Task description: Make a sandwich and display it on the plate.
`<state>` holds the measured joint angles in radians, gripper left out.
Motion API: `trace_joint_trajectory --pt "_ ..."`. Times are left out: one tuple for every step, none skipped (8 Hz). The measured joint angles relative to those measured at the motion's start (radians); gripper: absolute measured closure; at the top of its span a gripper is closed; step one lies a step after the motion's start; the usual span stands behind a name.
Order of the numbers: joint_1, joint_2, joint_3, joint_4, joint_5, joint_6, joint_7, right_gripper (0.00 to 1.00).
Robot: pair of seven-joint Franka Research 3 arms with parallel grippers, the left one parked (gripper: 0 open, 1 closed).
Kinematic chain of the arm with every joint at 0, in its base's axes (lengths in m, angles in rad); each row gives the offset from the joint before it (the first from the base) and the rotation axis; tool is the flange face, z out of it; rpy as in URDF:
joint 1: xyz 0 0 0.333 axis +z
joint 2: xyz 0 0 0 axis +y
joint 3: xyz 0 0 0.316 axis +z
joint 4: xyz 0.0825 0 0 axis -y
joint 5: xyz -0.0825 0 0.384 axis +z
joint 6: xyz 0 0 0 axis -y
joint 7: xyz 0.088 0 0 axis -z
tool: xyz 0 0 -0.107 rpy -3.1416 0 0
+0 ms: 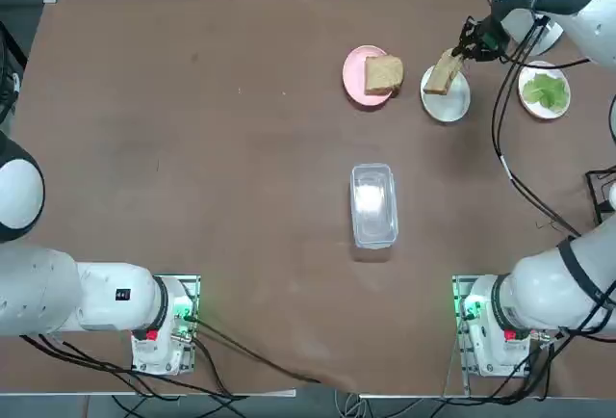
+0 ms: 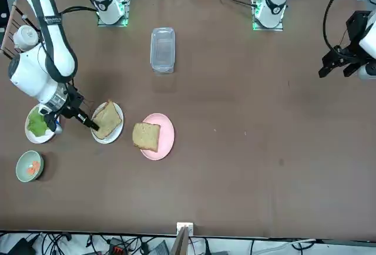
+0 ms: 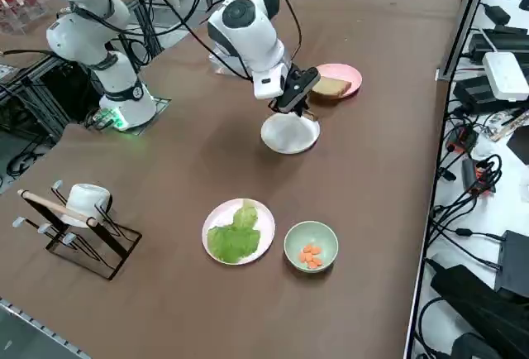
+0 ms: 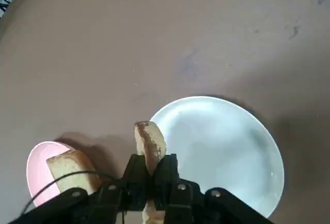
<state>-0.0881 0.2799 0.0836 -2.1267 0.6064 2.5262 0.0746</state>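
Observation:
My right gripper (image 1: 466,52) is shut on the edge of a tan bread slice (image 1: 443,73) and holds it tilted just over the small white plate (image 1: 448,100) at the far right of the table. In the wrist view the bread slice (image 4: 149,140) stands on edge between the fingers, beside the bare plate (image 4: 221,141). The front view shows the slice (image 2: 107,120) hanging over the plate (image 2: 109,140) from the gripper (image 2: 88,120). A second bread slice (image 1: 383,74) lies on a pink plate (image 1: 356,83). No stacked sandwich is in view.
A white plate with green lettuce (image 1: 545,91) sits right of the small plate. A green bowl (image 3: 311,246) holds orange pieces. A clear lidded container (image 1: 373,204) stands mid-table. A wire rack (image 3: 74,218) with a white cup stands at the right side.

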Motion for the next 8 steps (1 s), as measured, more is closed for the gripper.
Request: trace_joint_trajectory --pt "-0.002 0.002 0.0 -0.004 0.005 0.008 0.0 0.92" --pt "-0.003 0.008 0.0 -0.005 0.024 0.022 -0.001 0.92" --pt "-0.002 0.018 0.0 -0.003 0.042 0.035 -0.003 0.92" --pt "-0.002 0.027 0.0 -0.002 0.05 0.043 -0.009 0.92" --pt "-0.002 0.031 0.0 -0.002 0.053 0.046 -0.013 0.92" --pt "-0.002 0.035 0.0 -0.001 0.053 0.047 -0.014 0.92" --pt "-0.002 0.039 0.0 0.0 0.054 0.047 -0.015 0.92" --pt "-0.002 0.044 0.0 0.0 0.054 0.047 -0.016 0.92"
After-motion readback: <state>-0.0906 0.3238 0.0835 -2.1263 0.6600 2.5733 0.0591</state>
